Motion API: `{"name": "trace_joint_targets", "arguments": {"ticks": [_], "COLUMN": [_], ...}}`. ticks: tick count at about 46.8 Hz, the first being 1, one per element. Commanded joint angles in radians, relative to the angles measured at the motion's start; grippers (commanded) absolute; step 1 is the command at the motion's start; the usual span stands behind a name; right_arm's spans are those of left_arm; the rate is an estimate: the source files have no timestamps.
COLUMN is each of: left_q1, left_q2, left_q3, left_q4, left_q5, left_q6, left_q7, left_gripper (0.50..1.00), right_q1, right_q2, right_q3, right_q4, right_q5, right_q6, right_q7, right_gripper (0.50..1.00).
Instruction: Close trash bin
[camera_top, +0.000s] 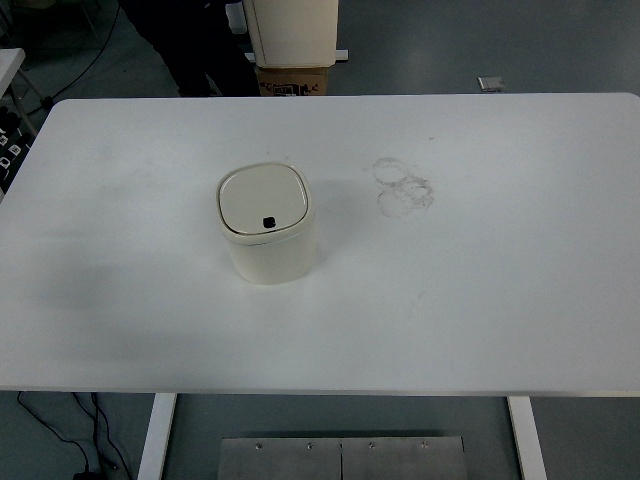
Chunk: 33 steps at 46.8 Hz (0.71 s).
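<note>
One cream trash bin (268, 224) on the desk (500, 280), lid (262, 202) flat and closed. Hand state unknown, neither hand visible.

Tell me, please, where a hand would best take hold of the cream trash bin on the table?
Probably by the trash bin's smooth side walls below the lid, fingers wrapping from left and right. It stands upright with its lid flat, and no handle shows.
</note>
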Motion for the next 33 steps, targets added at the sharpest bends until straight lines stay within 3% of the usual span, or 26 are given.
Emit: {"name": "trace_joint_targets", "arguments": {"ticks": [1,33], "left_q1": [-0.003,0.014], "left_q2": [-0.003,-0.004], "left_q3": [-0.001,-0.004], "left_q4": [0.000,-0.002], "left_q5": [0.003,0.000], "left_q6": [0.001,0.001], "left_q7": [-0.001,-0.001], "left_gripper": [1.000,1.000], "right_q1": [0.000,0.002], "right_q2": [0.000,0.000], "right_q3": [0.000,0.000], "right_q4": [0.000,0.002], "right_q5": [0.000,0.000], "right_q6": [0.000,0.000], "right_q7": [0.000,0.005], "right_gripper": [0.991,0.991]}}
